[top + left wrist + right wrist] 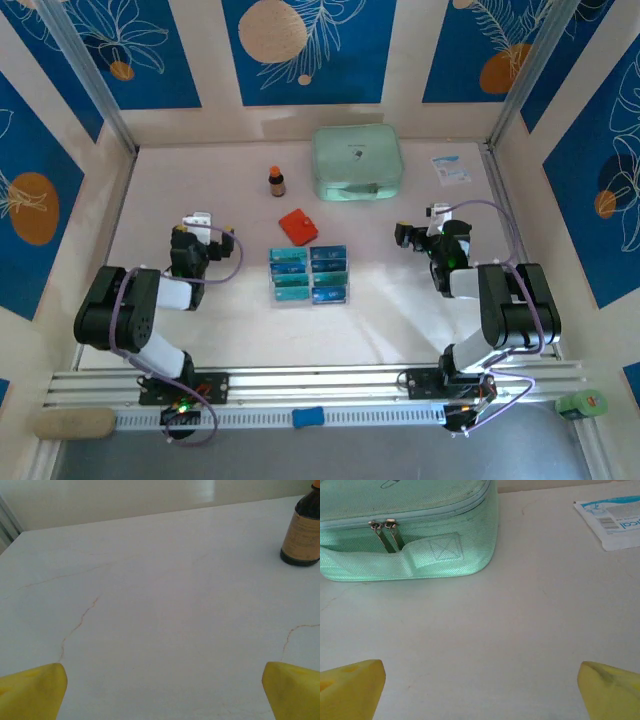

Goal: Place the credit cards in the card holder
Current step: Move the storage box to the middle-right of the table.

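Centrally on the pale bench (pixel 240 180) lie the credit cards (pixel 308 274), eight teal-blue rectangles set flat in two columns of four, close together and face up. Just beyond them, toward the far wall, sits the card holder (pixel 297 226), a small orange-red square turned at a slight angle, apart from the cards. Farther back stand a small brown bottle (pixel 277 181) on the left and a large mint-green zip case (pixel 357 162) on the right, with a white paper slip (pixel 450 168) printed in blue near the far right corner.

The left end effector (pixel 203 225) hangs left of the cards, well apart from them. In the left wrist view its yellow fingertips (pixel 32 690) sit at the two bottom corners with bare bench (pixel 150 605) between them, so it is spread wide and empty. The brown bottle (pixel 302 530) stands upright at the upper right of that view, and thin hairline cracks run across the bench surface.

The right end effector (pixel 432 222) hangs right of the cards, also well clear of them. In the right wrist view its yellow fingertips (pixel 350 690) are likewise far apart with nothing held. Ahead of it lies the green case (pixel 410 525), its two metal zip pulls (pixel 385 532) side by side on the near wall, and the paper slip (pixel 615 520) lies flat at the upper right.
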Tool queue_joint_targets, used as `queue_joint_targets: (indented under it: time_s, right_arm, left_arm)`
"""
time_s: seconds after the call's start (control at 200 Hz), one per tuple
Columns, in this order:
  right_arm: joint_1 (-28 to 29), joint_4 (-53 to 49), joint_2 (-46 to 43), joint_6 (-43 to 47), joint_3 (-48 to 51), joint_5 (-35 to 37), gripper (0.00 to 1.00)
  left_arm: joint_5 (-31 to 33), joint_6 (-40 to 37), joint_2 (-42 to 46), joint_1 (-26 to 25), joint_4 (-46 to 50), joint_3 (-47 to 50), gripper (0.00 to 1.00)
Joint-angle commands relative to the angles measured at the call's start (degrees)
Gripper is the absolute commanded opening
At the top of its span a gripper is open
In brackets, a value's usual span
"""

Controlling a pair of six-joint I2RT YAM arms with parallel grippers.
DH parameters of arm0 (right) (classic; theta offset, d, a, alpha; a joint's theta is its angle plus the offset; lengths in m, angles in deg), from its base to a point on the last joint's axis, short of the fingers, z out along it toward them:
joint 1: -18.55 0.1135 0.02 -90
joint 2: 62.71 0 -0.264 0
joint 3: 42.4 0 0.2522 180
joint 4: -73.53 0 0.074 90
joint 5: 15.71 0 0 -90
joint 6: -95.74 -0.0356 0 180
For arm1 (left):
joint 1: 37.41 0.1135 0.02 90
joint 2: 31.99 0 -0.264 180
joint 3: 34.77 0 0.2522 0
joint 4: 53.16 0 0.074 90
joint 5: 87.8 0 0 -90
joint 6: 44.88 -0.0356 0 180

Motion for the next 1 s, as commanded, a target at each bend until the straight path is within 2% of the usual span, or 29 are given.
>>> queue_joint_targets:
  time_s: [0.0,0.44,0.995]
  right_arm:
    - [-0.29,0.08,-0.32,0.27,-0.96,-0.84,0.99]
    - [-0.14,0.38,-0.4,0.33,-0.79,-0.67,0.99]
    - [-0.41,0.06,-0.36,0.16,-1.0,-1.02,0.99]
  left_arm:
    - [-1.12,0.5,0.09,0.76,-1.65,0.52,1.0]
    - [-2.08,0.15,0.02,0.76,2.92,-1.84,1.0]
    - [-2.26,0.12,0.21,0.92,2.55,-1.59,1.0]
